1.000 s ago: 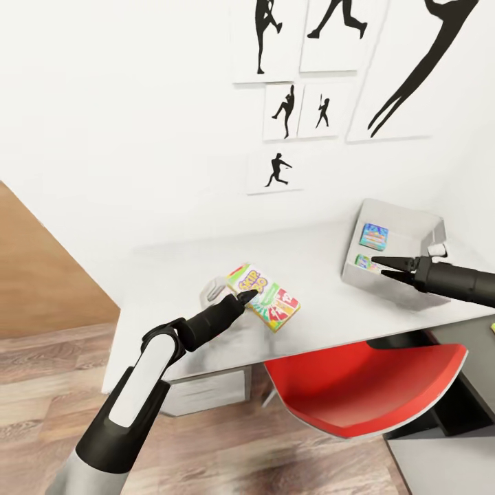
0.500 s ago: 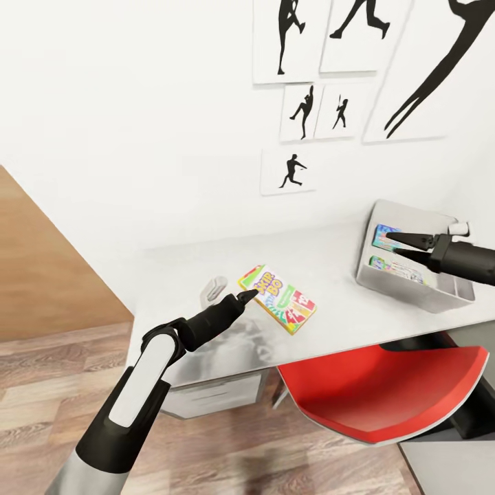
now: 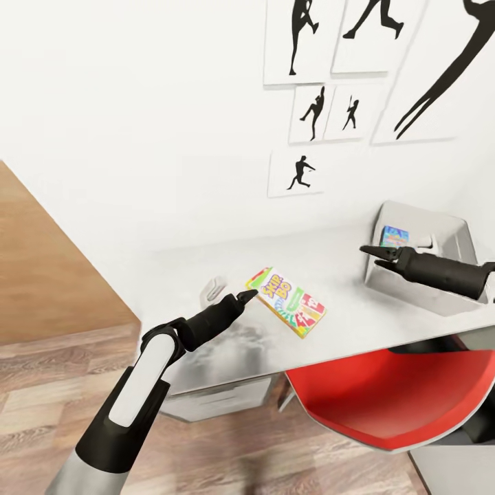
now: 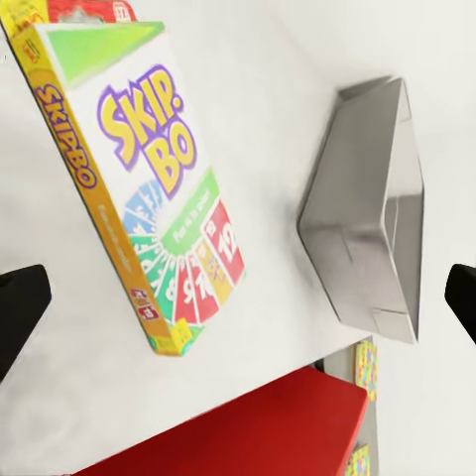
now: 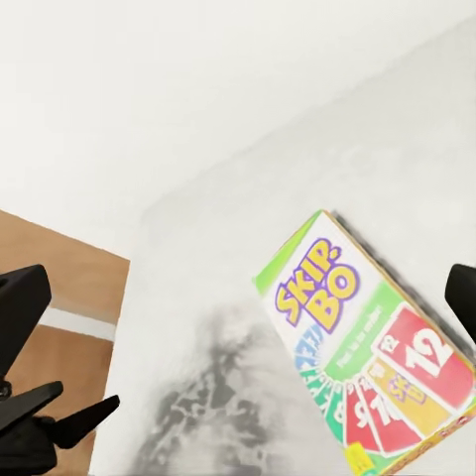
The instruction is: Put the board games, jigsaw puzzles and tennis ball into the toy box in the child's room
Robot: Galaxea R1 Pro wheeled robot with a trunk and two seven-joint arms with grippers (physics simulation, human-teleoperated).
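SKIP-BO box (image 3: 286, 302) flat on table (image 3: 357, 323), toy box (image 3: 440, 237) nearby

The SKIP-BO box (image 3: 286, 302) is printed green, yellow and red. The toy box (image 3: 450, 302) is pale grey, the chair (image 3: 392, 392) red.

Child's room: baseball silhouette prints (image 3: 297, 172), SKIP-BO game (image 3: 286, 302)
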